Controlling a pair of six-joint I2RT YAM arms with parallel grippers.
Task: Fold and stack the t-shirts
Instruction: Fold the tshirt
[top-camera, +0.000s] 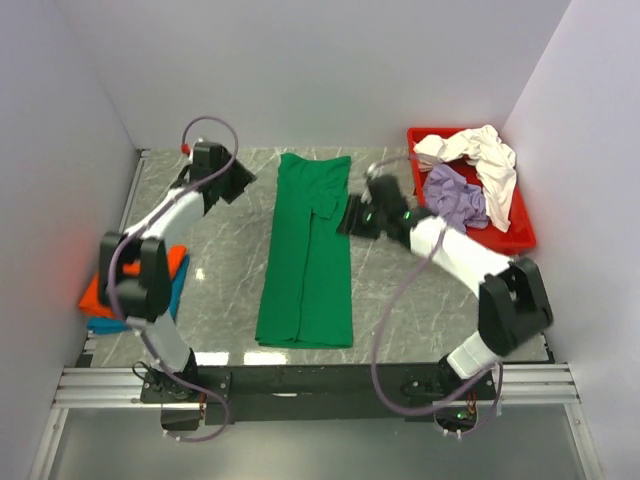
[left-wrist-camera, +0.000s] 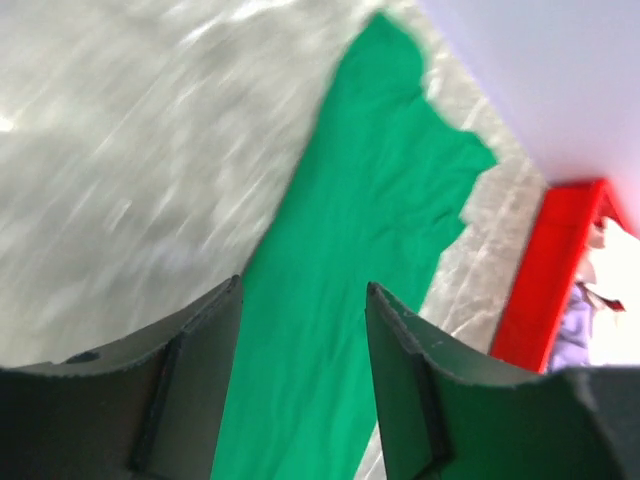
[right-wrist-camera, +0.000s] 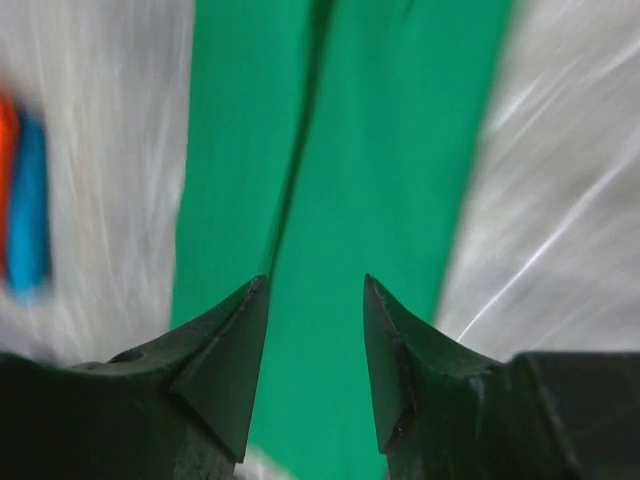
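Observation:
The bright green t-shirt (top-camera: 308, 255) lies on the table folded into a long narrow strip running from far to near. It also shows in the left wrist view (left-wrist-camera: 350, 270) and in the right wrist view (right-wrist-camera: 370, 180). My left gripper (top-camera: 243, 180) is open and empty, held to the left of the shirt's far end. My right gripper (top-camera: 350, 215) is open and empty, just at the strip's right edge. Folded orange (top-camera: 135, 280) and teal (top-camera: 178, 285) t-shirts lie stacked at the left. Cream-white (top-camera: 485, 160) and lavender (top-camera: 455, 198) t-shirts lie crumpled in the tray.
The red plastic tray (top-camera: 520, 240) stands at the far right; its edge shows in the left wrist view (left-wrist-camera: 545, 270). White walls close in the marble table (top-camera: 215, 290) on the left, back and right. A metal rail (top-camera: 330, 385) runs along the near edge.

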